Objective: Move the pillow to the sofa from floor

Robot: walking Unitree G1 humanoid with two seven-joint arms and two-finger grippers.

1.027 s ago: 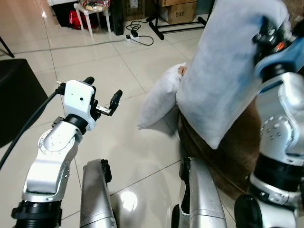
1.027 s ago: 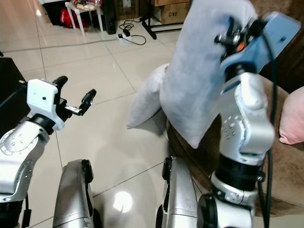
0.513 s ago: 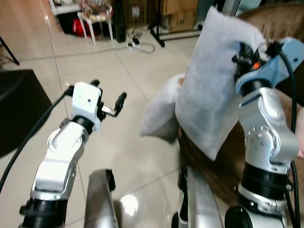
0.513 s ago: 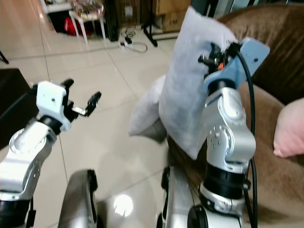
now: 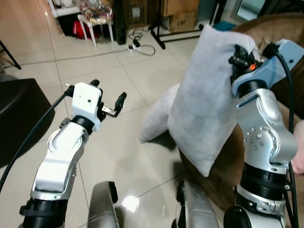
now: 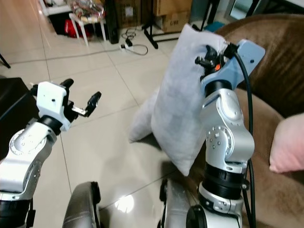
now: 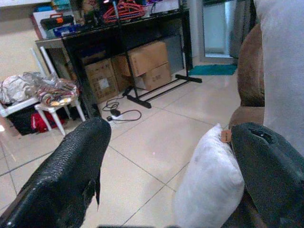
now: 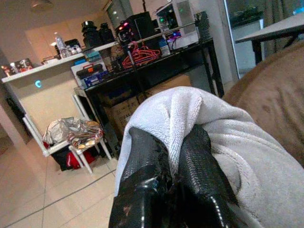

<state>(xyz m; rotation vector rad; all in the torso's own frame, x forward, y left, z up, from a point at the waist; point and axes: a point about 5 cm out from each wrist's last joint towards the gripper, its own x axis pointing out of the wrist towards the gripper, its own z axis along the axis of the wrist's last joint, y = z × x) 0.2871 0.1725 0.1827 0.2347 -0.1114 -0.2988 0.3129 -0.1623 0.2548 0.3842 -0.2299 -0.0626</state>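
1. The right gripper (image 8: 173, 166) holds a pale grey pillow (image 5: 209, 99) in the air by a pinched fold at its upper edge, its two black fingers (image 8: 147, 156) pressed close together on the cloth.
2. The pillow hangs upright and clear of the tiled floor (image 5: 118, 142), in front of the robot's silver right arm (image 5: 266, 142) and just before the brown sofa (image 6: 266, 71).
3. A second pale pillow (image 5: 159, 114) rests on the floor, leaning against the foot of the sofa, partly hidden behind the lifted one.
4. The left gripper (image 5: 105, 95) is raised over bare tiles, well apart from both pillows, its jaws spread wide and holding nothing; in the left wrist view the second pillow on the floor shows between its two fingers (image 7: 71, 166).
5. A pink cushion (image 6: 287, 142) lies on the sofa seat at the robot's far right.
6. Across the room stand a small white stool (image 5: 95, 19) piled with things, a power strip with black cable (image 5: 137, 45) on the tiles, cardboard boxes (image 5: 183, 12) under a black table, and a black stand's foot (image 5: 175, 35).
7. A dark, low piece of furniture (image 5: 19, 114) sits at the robot's left.
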